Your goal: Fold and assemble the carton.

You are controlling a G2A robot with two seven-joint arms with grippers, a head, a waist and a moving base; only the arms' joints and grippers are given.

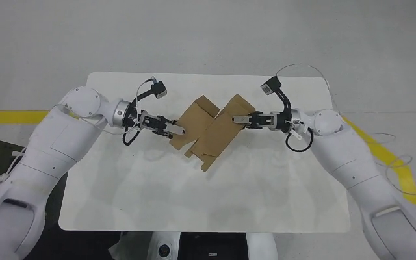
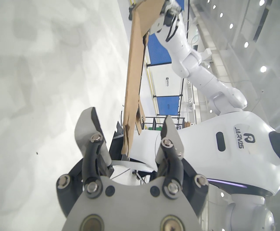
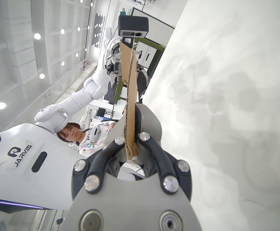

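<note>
- Brown cardboard: the carton (image 1: 218, 130), flat and not yet folded up, spans the gap between the two grippers over the white table (image 1: 195, 201).
- The right gripper (image 3: 131, 118) has its jaws pressed together on one edge of the carton (image 3: 129, 87). The sheet runs straight out from between them, seen edge-on, toward the other arm.
- One right finger (image 3: 146, 118) sits between the carton and the table (image 3: 218, 87), so that end is off the surface.
- The left gripper (image 2: 131, 119) has its jaws spread wide, with the fingers (image 2: 87, 124) standing apart on either side of the carton's near corner.
- That corner of the carton (image 2: 128, 135) reaches just into the gap between the left jaws. As far as can be seen, it touches neither finger.
- Beyond the left jaws, the far end of the sheet is pinched in the right gripper (image 2: 168, 8), with the table (image 2: 54, 87) alongside.
- Beyond the right jaws, the left gripper (image 3: 118, 70) sits at the carton's far end.
- From above, the left gripper (image 1: 172, 129) and the right gripper (image 1: 237, 119) face each other across the carton. Short flaps stick out along the edges running between the two pairs of jaws.
</note>
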